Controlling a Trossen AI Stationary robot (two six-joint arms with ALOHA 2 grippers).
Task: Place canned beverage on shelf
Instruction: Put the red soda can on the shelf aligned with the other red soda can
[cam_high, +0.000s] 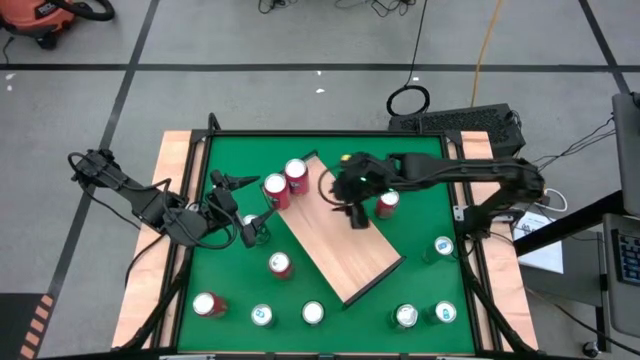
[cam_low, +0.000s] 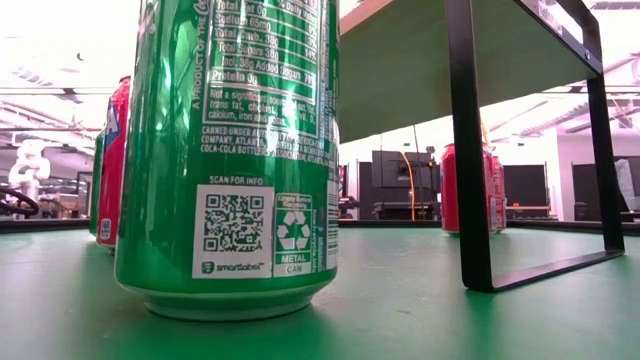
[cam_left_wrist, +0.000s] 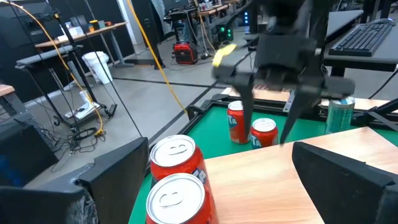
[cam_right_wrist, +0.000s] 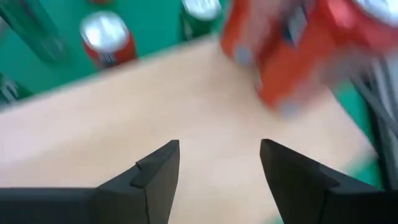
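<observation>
right gripper (cam_high: 356, 215): fingers apart, empty, above the shelf (cam_high: 340, 245)
left gripper (cam_high: 232, 205): spread wide, beside shelf's left edge
red cans (cam_high: 287, 180): two, upright on shelf's far corner

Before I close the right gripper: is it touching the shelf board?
Apart. In the left wrist view the right gripper hangs above the shelf, its open fingertips ending short of the wood, empty.

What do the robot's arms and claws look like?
Both arms are dark and thin, with joints. The right arm has a yellow mark near its wrist. Each gripper has two flat black fingers with angled tips. Black cables trail beside the left arm.
</observation>
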